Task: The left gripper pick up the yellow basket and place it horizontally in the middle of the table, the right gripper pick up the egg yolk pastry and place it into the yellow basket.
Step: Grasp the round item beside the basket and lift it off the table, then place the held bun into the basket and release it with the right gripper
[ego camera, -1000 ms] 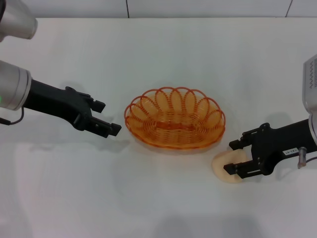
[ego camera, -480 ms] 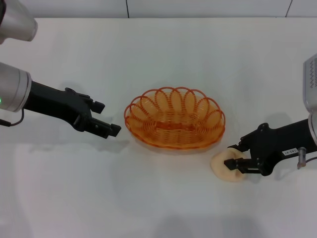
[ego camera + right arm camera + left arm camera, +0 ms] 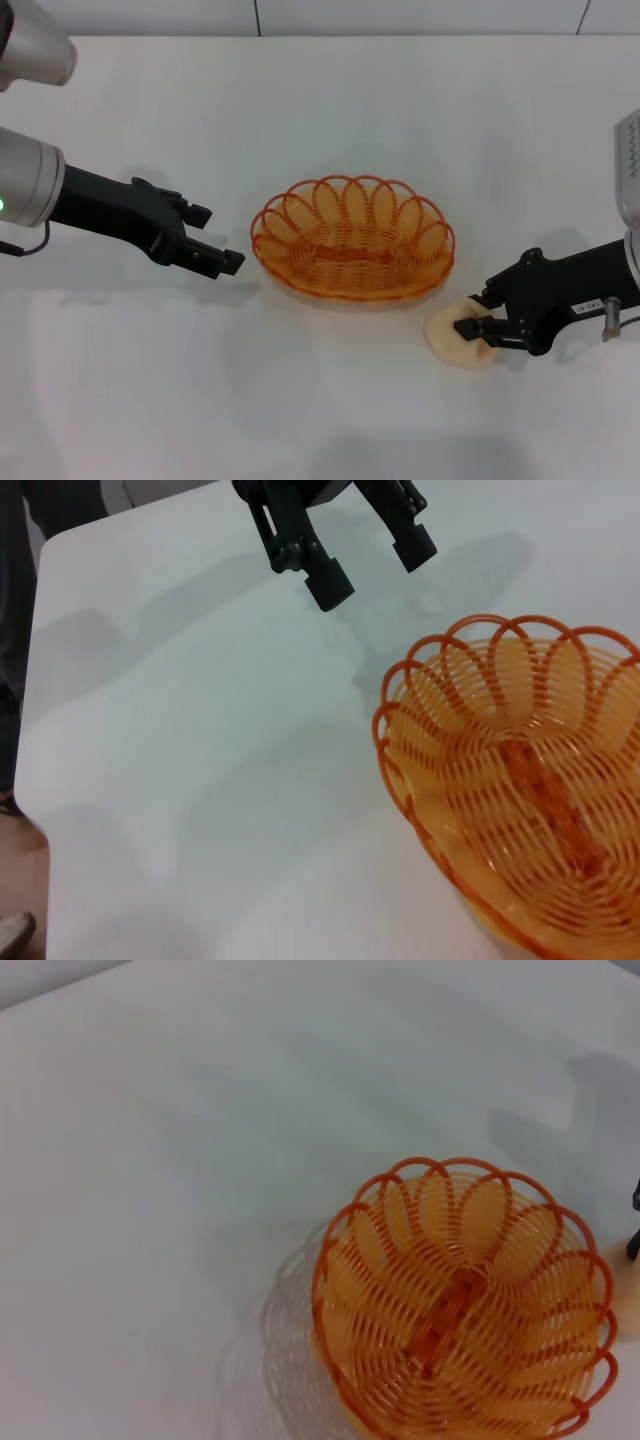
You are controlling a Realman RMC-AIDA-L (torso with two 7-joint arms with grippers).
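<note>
Plainly, the right gripper (image 3: 472,329) has its two fingers pressed against the sides of the egg yolk pastry (image 3: 455,340), low over the table (image 3: 330,110) toward its near right corner, so the grasp looks made but the bun not yet raised. The danger I would guess at is the bun's softness: squeezed too hard it could dent or tear, and held too lightly it could slip out on the lift, since only part of it sits between the fingers. A second risk is the carry, because the yellow basket (image 3: 352,240) has a looped rim that stands up between claw and bowl, and a low pass could catch it and push the light basket out of place. The pastry lies just beside the basket's rim on the side nearest the right edge, apart from it. The basket rests lengthwise about mid-table and holds nothing. The left gripper (image 3: 218,239), fingers apart, hovers near the basket's other end, toward the left edge, touching nothing.
</note>
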